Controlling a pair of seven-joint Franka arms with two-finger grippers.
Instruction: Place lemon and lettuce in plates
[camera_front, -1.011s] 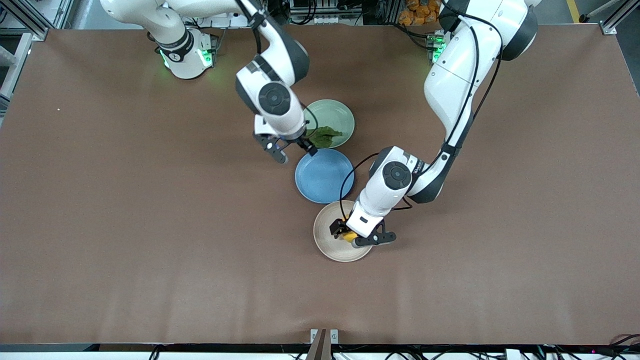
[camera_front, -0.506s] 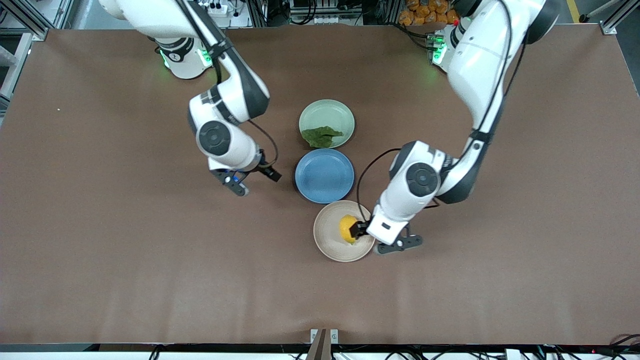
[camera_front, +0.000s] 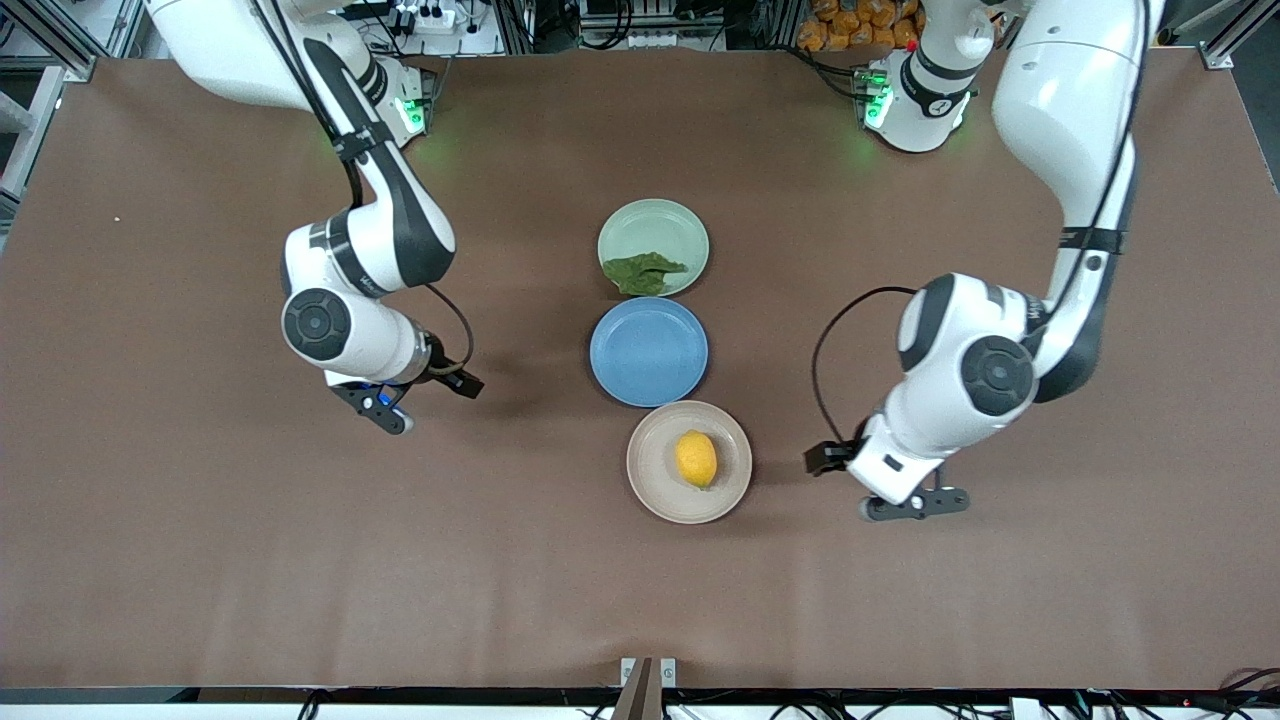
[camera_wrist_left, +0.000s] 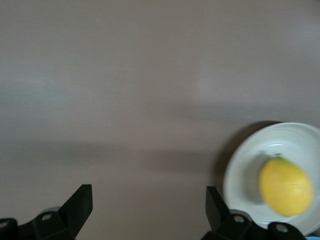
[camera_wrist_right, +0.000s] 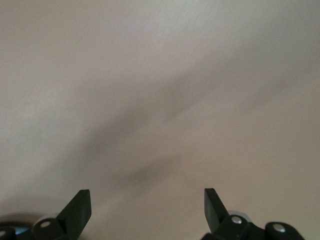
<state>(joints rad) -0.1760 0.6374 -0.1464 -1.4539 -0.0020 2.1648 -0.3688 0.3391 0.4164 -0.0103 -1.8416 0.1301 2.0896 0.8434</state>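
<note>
Brown table (camera_front: 200, 560): blue plate (camera_front: 648, 351) between plates.

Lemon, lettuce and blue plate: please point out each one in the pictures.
Lemon (camera_front: 696, 459), front view, middle of the yellow fruit.
Lettuce (camera_front: 642, 272), front view, centre of the green leaf.
Blue plate (camera_front: 649, 351), front view, bare middle of the plate.

three plates (camera_front: 649, 352) mid-table, both arms apparently clear, bare table (camera_front: 200, 550) around

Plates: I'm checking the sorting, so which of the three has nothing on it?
The blue plate, the middle one of the row. The mint green plate holds the lettuce, and the beige plate, nearest the front camera, holds the lemon.
</note>
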